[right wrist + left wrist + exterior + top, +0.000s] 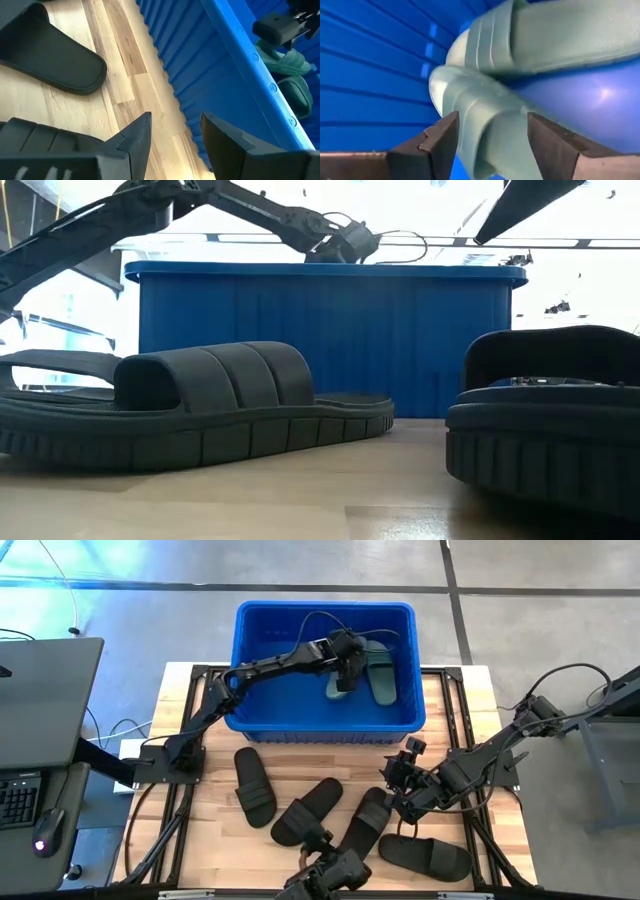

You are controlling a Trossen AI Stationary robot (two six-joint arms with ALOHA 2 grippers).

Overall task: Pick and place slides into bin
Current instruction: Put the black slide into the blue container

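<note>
Looking down from the high view, left claw (pixel 345 675) sits released over two green slides (pixel 372 672) in the bin (pixel 250 660), upper middle; right claw (pixel 398 785) spread lower right among four black slides (pixel 254 785) on the counter (pixel 215 840). Left wrist view: fingers (pixel 440 142) straddle a green slide, apart.

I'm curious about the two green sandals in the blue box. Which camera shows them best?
The left wrist view: both green sandals fill it, up close. The high view shows them small, partly under the left gripper. The right wrist view glimpses them over the blue box's rim. The low view hides them.
</note>
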